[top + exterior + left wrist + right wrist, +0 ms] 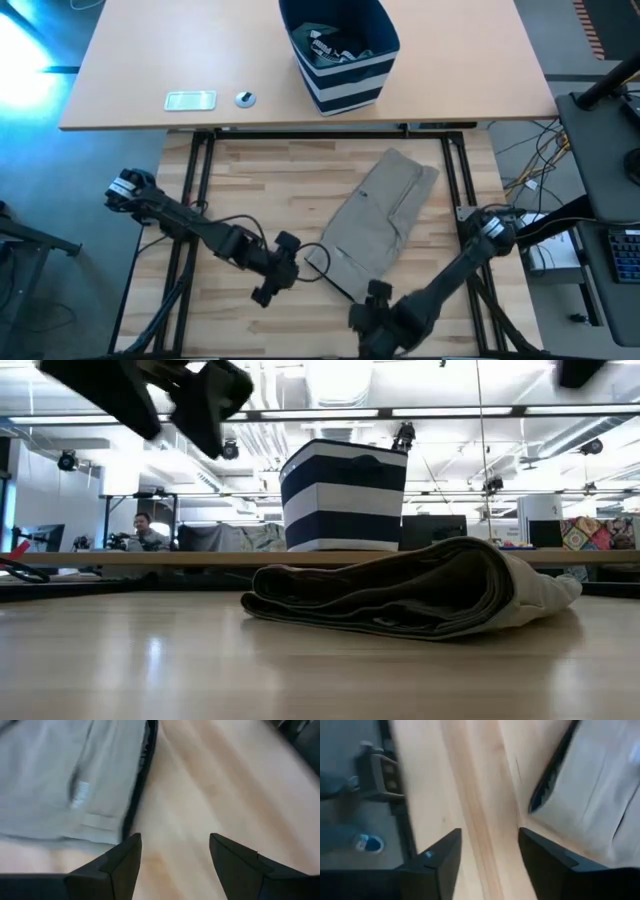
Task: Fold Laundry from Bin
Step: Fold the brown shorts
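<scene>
Now, with the beige garment (pixel 385 215) lying folded at centre frame and the bin (pixel 340 52) at top centre, I judge both spread, empty grippers, left (pixel 272 283) and right (pixel 366 314), should pinch its near edge evenly before folding again.

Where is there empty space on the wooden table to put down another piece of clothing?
The widest bare wood lies between the beige garment and the table's left frame rail, ahead of the left gripper. A narrower strip runs right of the garment. The near edge is crowded: both open grippers, the right gripper included, hover there.
</scene>
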Tool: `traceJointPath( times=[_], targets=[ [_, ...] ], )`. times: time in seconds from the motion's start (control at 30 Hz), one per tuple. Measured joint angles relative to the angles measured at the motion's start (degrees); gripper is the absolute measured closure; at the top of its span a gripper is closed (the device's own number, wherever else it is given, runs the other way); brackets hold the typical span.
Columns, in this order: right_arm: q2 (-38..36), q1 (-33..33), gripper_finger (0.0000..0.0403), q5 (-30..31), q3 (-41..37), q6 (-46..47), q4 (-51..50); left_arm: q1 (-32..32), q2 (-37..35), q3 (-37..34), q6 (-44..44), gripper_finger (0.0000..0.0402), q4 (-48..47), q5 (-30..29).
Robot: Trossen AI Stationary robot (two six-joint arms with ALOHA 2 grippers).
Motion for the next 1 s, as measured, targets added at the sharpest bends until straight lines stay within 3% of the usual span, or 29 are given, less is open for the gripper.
traceJointPath(
  times=[0.13, 0.23, 0.37, 0.47, 0.67, 0.83, 1.0],
  targets=[
    [2.68, 0.19, 0.0167, 1.29, -0.02, 13.50, -3.51, 1.64, 1.44, -2.85, 15.94, 0.0168, 2.02, -4.43],
    [5.66, 0.09, 0.0160, 2.16, -0.12, 14.82, -1.06, 2.46, 3.99, -4.17, 21.66, 0.0148, 4.36, -5.14],
    [7.66, 0.10, 0.0163, 0.54, 0.84, 13.52, -0.64, 4.94, 7.93, -4.26, 22.98, 0.0124, 9.76, -6.34],
    [8.44, 0.10, 0.0166, -1.08, 1.81, 13.07, -1.36, 8.02, 10.46, -2.07, 18.26, 0.0119, 9.52, -4.85],
    [8.35, 0.10, 0.0167, -0.52, 3.88, 13.05, -5.39, 13.24, 12.21, -0.77, 1.11, 0.0133, 6.10, 4.84],
    [8.35, 0.10, 0.0170, 2.70, 3.85, 13.11, -6.87, 12.19, 12.09, -1.94, -4.47, 0.0144, 8.91, 5.37],
    [8.35, 0.08, 0.0170, 3.60, 3.83, 14.40, -6.96, 11.97, 13.48, -2.32, -11.52, 0.0147, 11.74, -0.07]
  ],
)
